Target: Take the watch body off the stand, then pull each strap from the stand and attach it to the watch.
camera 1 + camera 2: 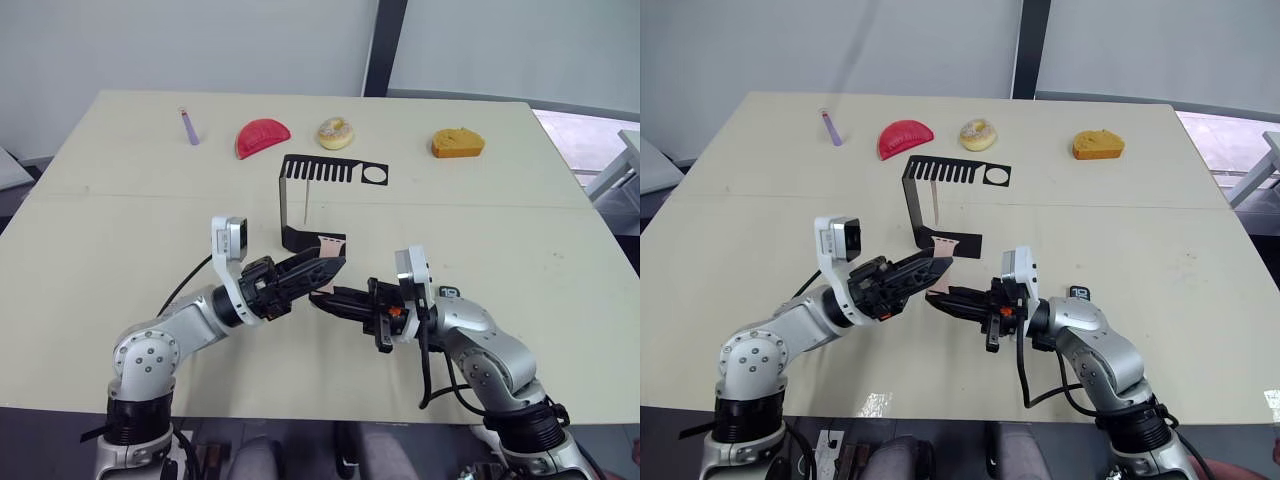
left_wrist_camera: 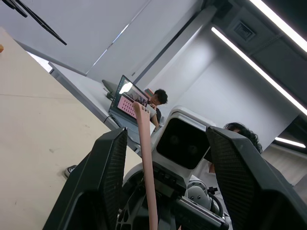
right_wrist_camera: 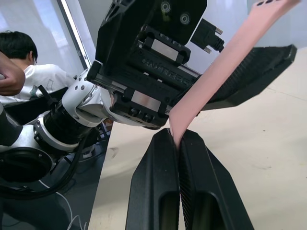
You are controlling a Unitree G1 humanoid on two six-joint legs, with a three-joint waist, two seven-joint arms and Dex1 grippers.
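Your two pincers meet at the centre of the frame, well above the table [image 1: 120, 200], just in front of the stand [image 1: 300, 190]. The right pincer [image 3: 179, 143] is clenched on one end of a pink strap [image 3: 225, 62], which runs up between the spread fingers of the left pincer [image 1: 335, 268]. The left pincer is released. The stand's slotted top plate sits mid-frame above them. I cannot make out the watch body.

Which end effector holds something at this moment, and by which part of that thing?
The right end effector is shut on the lower end of a pink strap. The strap rises between the open fingers of the left end effector, which does not clamp it.
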